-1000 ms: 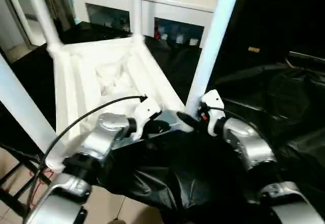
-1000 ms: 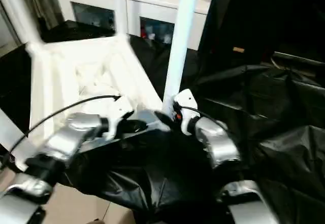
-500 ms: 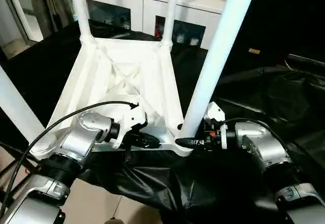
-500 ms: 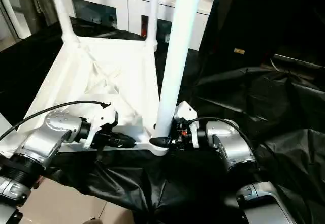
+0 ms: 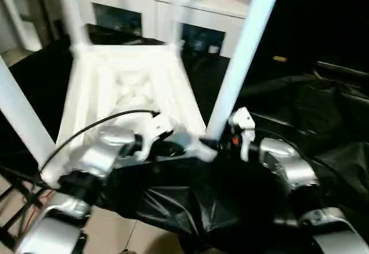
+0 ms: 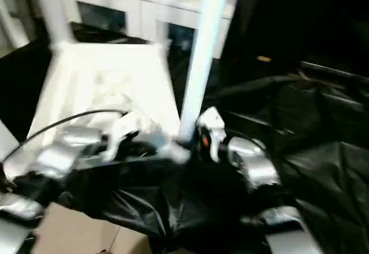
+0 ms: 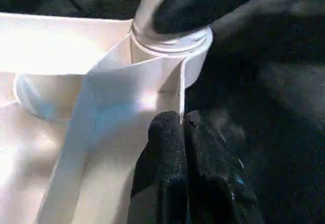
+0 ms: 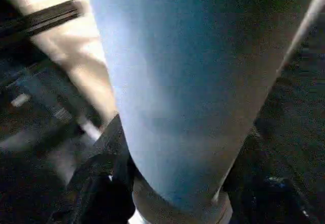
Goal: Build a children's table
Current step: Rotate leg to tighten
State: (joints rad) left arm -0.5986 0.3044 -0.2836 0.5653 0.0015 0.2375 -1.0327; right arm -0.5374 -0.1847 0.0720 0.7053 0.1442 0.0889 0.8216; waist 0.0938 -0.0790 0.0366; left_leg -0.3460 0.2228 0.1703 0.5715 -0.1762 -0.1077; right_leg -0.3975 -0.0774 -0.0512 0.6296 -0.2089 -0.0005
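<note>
A black sheet (image 5: 300,110) carries the upturned children's table (image 5: 132,87).

black sheet (image 5: 300,101), white cabinet (image 5: 202,12)

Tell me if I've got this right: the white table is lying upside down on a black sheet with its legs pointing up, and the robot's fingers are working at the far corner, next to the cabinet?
Not quite. The table does lie upside down on the black sheet, legs up, but the fingers work at the near corner, closest to the robot, at the foot of the near leg. The left eye view shows it; the cabinet stands beyond the far end.
</note>
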